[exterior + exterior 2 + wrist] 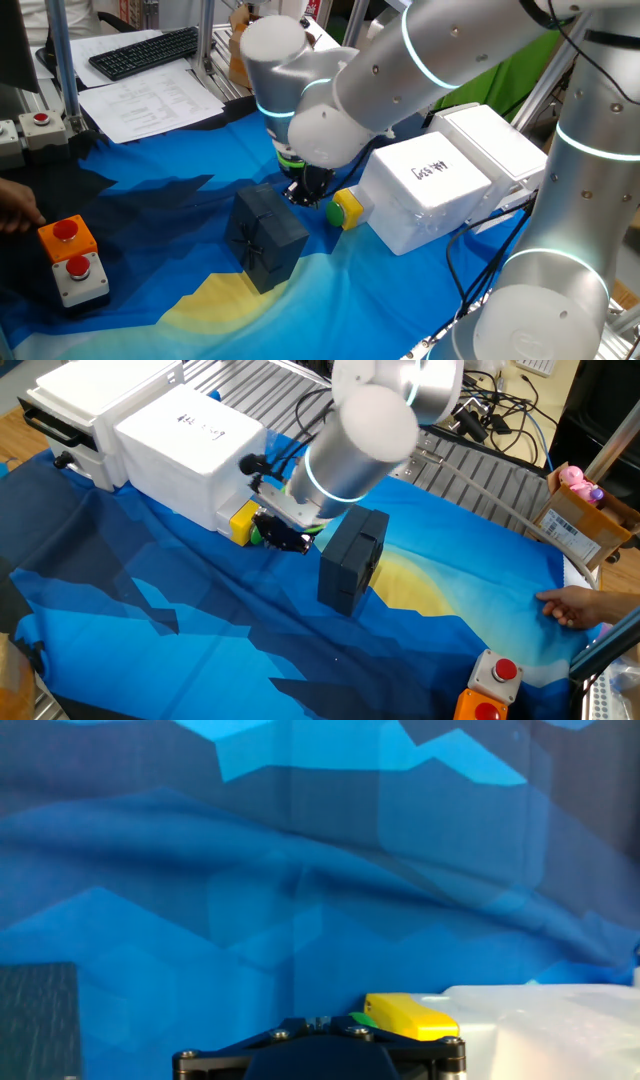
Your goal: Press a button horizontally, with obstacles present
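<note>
Tabletop covered in a blue patterned cloth with a yellow patch. Silver arm reaches down over the middle. Big white box with black handwriting on top sits at the far side; in the other fixed view it is at. Dark box stands upright just in front of the arm, also seen at. Yellow button lies on its side against the white box, green cap facing the claw; hand view shows its yellow housing next to the white box. Claw sits between dark box and button, close to the cap; fingers closed, nothing between them. Two red buttons close together near the edge.
</note>
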You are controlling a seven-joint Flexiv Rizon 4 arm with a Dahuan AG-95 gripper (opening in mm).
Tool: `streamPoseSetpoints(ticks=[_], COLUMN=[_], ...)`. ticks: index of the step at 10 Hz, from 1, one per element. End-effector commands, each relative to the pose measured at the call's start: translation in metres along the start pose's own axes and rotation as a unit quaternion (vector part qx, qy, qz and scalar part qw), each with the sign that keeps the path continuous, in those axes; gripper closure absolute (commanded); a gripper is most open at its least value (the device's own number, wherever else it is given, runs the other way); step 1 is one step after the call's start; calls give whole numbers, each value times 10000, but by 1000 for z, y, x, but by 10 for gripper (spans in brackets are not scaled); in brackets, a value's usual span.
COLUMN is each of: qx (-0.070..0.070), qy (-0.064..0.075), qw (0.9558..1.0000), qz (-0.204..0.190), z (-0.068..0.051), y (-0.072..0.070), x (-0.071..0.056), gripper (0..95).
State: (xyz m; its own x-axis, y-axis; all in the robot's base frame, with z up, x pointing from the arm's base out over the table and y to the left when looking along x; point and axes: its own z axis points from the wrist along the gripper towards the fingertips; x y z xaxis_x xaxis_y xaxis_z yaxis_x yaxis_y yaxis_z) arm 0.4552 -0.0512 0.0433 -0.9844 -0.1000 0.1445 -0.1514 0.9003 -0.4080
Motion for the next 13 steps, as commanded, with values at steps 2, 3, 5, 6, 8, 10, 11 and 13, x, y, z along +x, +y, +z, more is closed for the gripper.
streamPoseSetpoints(ticks=[2,3,5,6,8,10,11,13], qx=[310,356,361,369,360,353,345,235], qy=[56,61,62,68,37,23,24,3], qw=[9994,9991,9990,9990,9990,9989,9989,9993], qz=[-167,-236,-238,-240,-278,-322,-326,-284], z=[3,6,10,12,21,25,26,27], y=[-1,-5,-10,-12,-17,-22,-24,-24], x=[1,4,9,12,21,20,21,23], gripper=[950,950,950,950,950,950,950,950])
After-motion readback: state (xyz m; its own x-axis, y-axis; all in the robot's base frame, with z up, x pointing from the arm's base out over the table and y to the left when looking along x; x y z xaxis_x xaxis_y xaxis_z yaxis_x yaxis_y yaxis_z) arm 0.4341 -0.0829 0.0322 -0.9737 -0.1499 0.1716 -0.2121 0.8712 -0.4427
